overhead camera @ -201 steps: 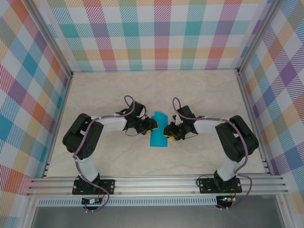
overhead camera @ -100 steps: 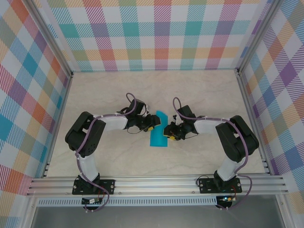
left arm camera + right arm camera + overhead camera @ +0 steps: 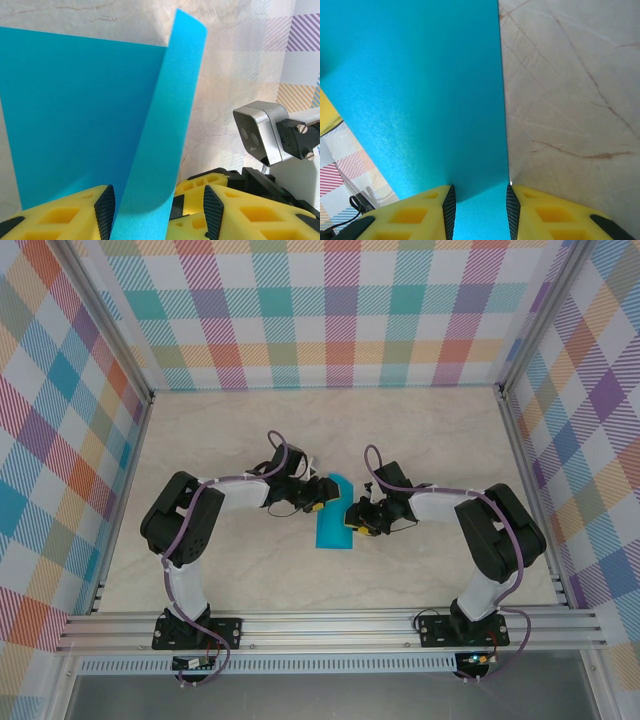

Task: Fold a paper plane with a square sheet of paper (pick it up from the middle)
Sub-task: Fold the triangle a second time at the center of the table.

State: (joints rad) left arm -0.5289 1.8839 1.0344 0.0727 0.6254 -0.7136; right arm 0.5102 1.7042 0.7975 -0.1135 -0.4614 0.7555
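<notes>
Square sheet of paper (image 3: 333, 525), teal, lies on the table (image 3: 430, 440) at mid-depth between the two arms, with one long flap curled upright. Left gripper (image 3: 159, 204): jaws about half apart, the raised flap standing between them, not pinched. Right gripper (image 3: 480, 207), at the sheet's right edge: jaws narrowly parted, paper spanning the gap, pads not closed on it.

A robotics lab test cell: left arm (image 3: 235, 502) and right arm (image 3: 440, 505) bolted to an aluminium extrusion rail (image 3: 330, 625) at the near edge of the marble-look counter (image 3: 430, 440), boxed in by bright checked wall panels (image 3: 330, 310).
</notes>
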